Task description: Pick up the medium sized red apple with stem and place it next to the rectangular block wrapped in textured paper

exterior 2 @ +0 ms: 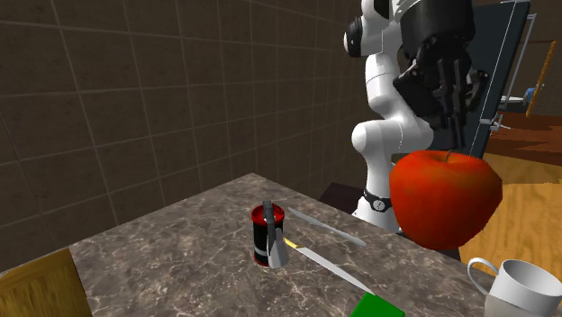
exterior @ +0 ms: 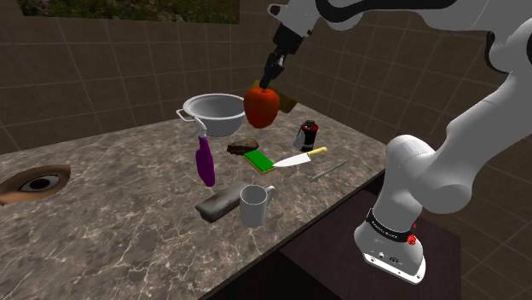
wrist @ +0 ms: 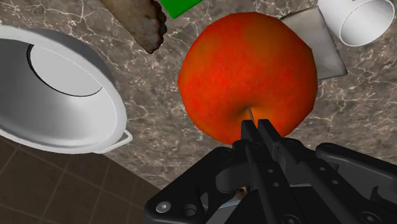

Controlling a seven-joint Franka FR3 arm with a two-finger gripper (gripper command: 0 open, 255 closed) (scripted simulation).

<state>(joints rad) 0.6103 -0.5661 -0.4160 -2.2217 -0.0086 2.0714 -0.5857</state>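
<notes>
Your gripper (exterior: 271,81) fingers pinched on stem of red apple (exterior: 262,106); apple hangs above counter (exterior: 102,213), right of pale bowl (exterior: 215,111) in shoulder view. Wrapped block (exterior: 223,203) lies nearer, touching mug (exterior: 254,204).

Your arm (exterior: 443,162) climbs from 4 o'clock in the shoulder view, and the gripper (exterior: 270,81) points down toward 7 o'clock, fingers pinched together on the apple (exterior: 262,106) stem.

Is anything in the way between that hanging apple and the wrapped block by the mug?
Nothing tall, it seems. The apple hangs from the gripper above the counter. A green pad and a purple bottle sit low between it and the block.
</notes>
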